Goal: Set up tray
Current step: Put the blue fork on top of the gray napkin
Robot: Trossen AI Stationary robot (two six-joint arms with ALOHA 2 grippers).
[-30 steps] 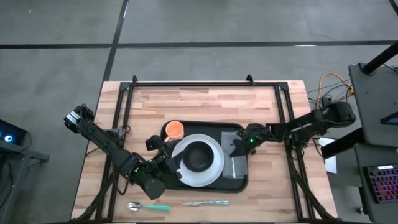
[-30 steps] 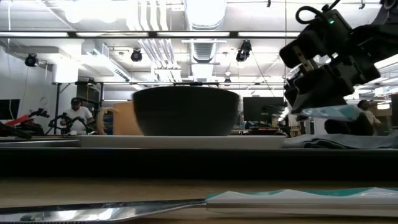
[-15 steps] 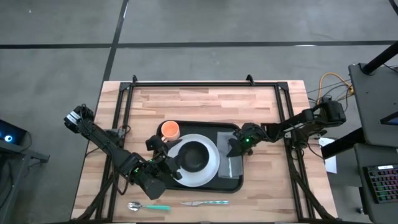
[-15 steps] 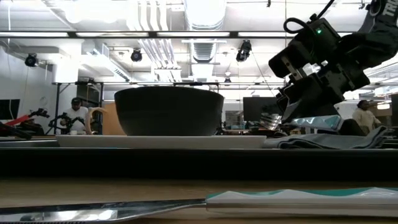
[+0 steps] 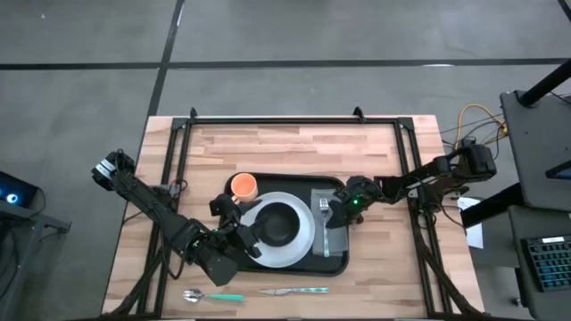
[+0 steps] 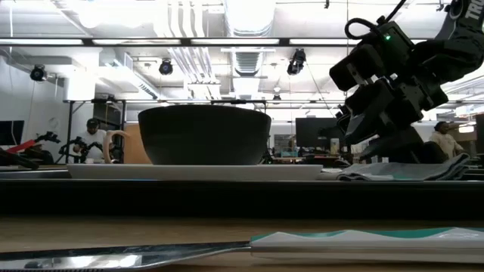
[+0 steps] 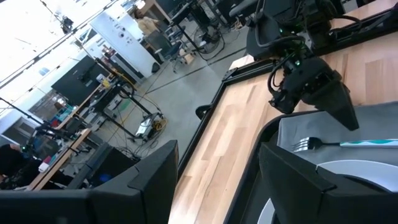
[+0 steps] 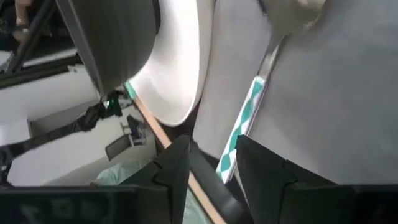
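- tray (image 5: 336, 265): large black flat rectangle, low rim, rounded corners, sits mid-counter (image 5: 294, 147), slightly toward the near edge.
- on the tray: white plate (image 5: 299, 250) with dark bowl (image 5: 278, 223) on it, orange cup (image 5: 244, 185) at the far-left corner, grey napkin (image 5: 331, 239) along the right side.
- fork (image 5: 325, 218) with teal handle lies on the napkin, tines toward the far side; looks freely laid, nothing gripping it.
- right hand (image 5: 343, 207): just beside the fork at the tray's right edge, fingers parted to a middling gap, holding nothing.
- left hand (image 5: 243, 234): at the tray's left side close to the plate, fingers half open, empty.
- off the tray, on the counter near edge: spoon (image 5: 212, 296) and knife (image 5: 293, 291), both teal-handled, well apart from the tray.
- handling guess: tray likely stiff plastic, light itself but loaded; smooth surface, so dishes could slide if tilted. Best taken by the rim on the long sides, kept level.
- plate and bowl probably breakable; napkin soft, would bunch if dragged.
- judgement: fork placed; spoon and knife not yet on the tray.
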